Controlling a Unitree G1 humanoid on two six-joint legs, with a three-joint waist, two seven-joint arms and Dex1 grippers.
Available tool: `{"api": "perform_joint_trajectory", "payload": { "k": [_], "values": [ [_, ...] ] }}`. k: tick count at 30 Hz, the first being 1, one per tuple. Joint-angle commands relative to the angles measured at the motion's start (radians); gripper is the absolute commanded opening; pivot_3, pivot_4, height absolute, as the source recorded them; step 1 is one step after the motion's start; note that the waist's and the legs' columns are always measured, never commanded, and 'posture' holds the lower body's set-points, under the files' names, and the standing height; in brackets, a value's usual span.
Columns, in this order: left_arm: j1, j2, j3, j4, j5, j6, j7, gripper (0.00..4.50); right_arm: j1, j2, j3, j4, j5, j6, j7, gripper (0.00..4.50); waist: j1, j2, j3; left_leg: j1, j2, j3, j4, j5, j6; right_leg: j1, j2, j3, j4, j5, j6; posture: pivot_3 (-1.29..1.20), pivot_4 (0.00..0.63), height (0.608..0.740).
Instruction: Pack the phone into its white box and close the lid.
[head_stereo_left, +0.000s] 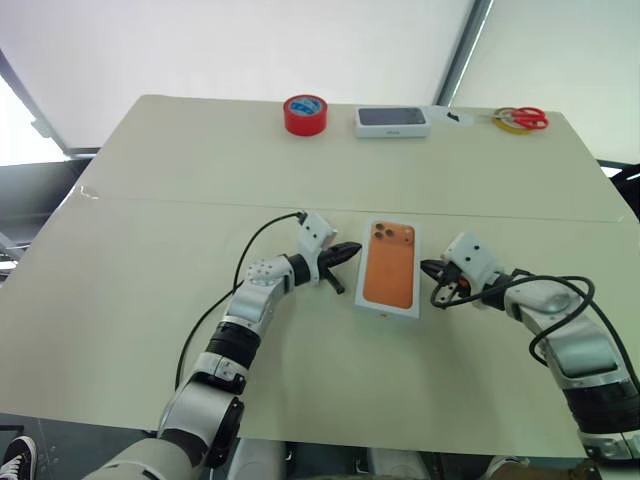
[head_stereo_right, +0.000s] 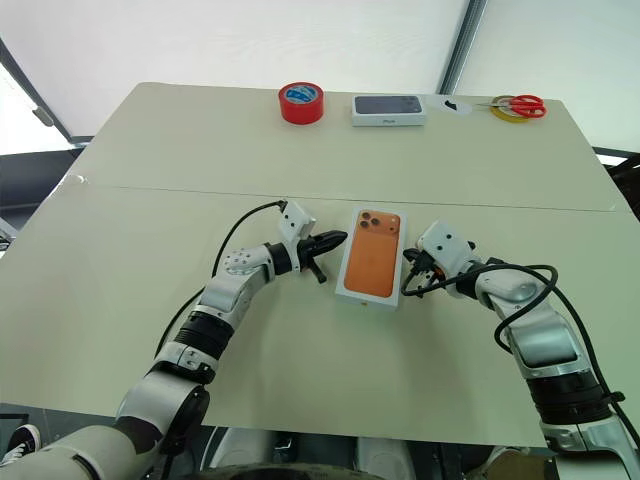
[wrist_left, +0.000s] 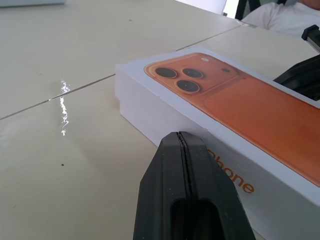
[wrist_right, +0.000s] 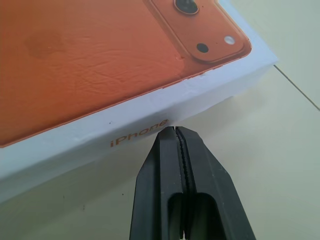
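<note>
The white box (head_stereo_left: 390, 312) lies closed in the middle of the table. The lid (head_stereo_left: 391, 266) sits on it, and its top carries an orange picture of a phone's back with three lenses. The side wall (wrist_right: 150, 117) reads "iPhone" in orange. The phone itself is hidden. My left gripper (head_stereo_left: 351, 252) is shut, level, with its tip just off the box's left side (wrist_left: 150, 107). My right gripper (head_stereo_left: 429, 268) is shut too, its tip close to the box's right side. Whether either tip touches the box I cannot tell.
Along the table's far edge stand a red tape roll (head_stereo_left: 305, 114), a dark-topped white box (head_stereo_left: 392, 121) and red-handled scissors (head_stereo_left: 522, 119). A seam (head_stereo_left: 200, 203) crosses the table behind the box. Black cables loop beside both arms.
</note>
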Motion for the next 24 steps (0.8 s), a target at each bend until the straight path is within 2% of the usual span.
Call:
{"api": "perform_joint_trajectory", "payload": {
  "k": [1,4,8,12,16,18,21,22,24],
  "values": [
    [0.011,0.019,0.024,-0.06,-0.007,-0.007,0.012,0.0,-0.038,-0.007,-0.063,0.02,0.012,-0.015,-0.016,0.02,-0.001,0.0,0.0,0.0,0.0,0.0,0.0,0.0,0.0,0.0,0.0,0.0,0.0,0.0,0.0,0.0,0.15,0.74],
    [0.019,0.037,0.046,-0.096,-0.023,0.0,0.024,0.0,-0.057,-0.001,-0.097,0.039,0.042,-0.036,-0.012,0.02,-0.001,0.0,0.0,0.0,0.0,0.0,0.0,0.0,0.0,0.0,0.0,0.0,0.0,0.0,0.0,0.0,0.15,0.74],
    [-0.036,0.002,0.064,-0.123,-0.046,0.027,0.061,0.0,-0.057,0.039,-0.114,-0.035,0.179,-0.011,0.088,0.02,0.001,0.0,0.0,0.0,0.0,0.0,0.0,0.0,-0.001,0.0,0.0,0.0,0.0,0.0,0.0,0.0,0.15,0.74],
    [-0.077,-0.048,0.038,-0.084,-0.027,0.041,0.075,0.0,0.006,0.019,-0.022,-0.075,0.131,-0.04,0.142,0.02,0.015,0.0,0.0,0.0,-0.001,-0.001,0.001,0.0,0.0,0.002,0.0,-0.001,0.0,0.0,0.0,0.0,0.15,0.74],
    [-0.085,-0.066,-0.009,-0.027,0.008,0.076,0.061,0.0,0.026,-0.011,0.078,-0.039,-0.027,-0.113,0.1,0.02,0.013,0.001,-0.001,0.001,-0.001,0.0,0.003,0.0,0.0,0.002,0.0,-0.001,0.0,0.0,0.0,0.0,0.15,0.74],
    [-0.075,-0.048,-0.037,0.001,0.04,0.075,0.055,0.0,0.025,-0.008,0.087,-0.037,-0.03,-0.098,0.098,0.02,0.011,0.001,-0.001,0.003,-0.001,-0.001,0.002,0.0,0.001,0.004,0.001,-0.001,0.0,0.0,0.0,0.0,0.15,0.74],
    [-0.052,-0.016,-0.029,-0.004,0.014,0.138,0.008,0.0,0.02,0.0,0.08,-0.065,0.016,-0.056,0.123,0.02,0.0,0.001,-0.001,0.004,0.0,-0.001,0.002,0.0,0.001,0.005,0.001,-0.001,0.0,0.0,0.0,0.0,0.15,0.74],
    [-0.045,-0.003,-0.021,-0.016,0.003,0.14,-0.008,0.25,0.015,0.012,0.057,-0.076,0.068,-0.018,0.135,0.01,0.0,0.001,-0.002,0.005,0.0,-0.001,0.002,0.0,0.0,0.005,0.001,-0.001,0.0,0.0,0.0,0.0,0.15,0.74],
    [-0.034,0.02,0.003,-0.051,-0.015,0.156,-0.012,0.88,0.003,0.028,0.015,-0.079,0.141,0.019,0.151,0.56,0.0,0.001,-0.002,0.006,0.0,-0.001,0.002,0.0,0.0,0.007,0.0,-0.001,0.0,0.0,0.0,0.0,0.15,0.74]
  ]
}}
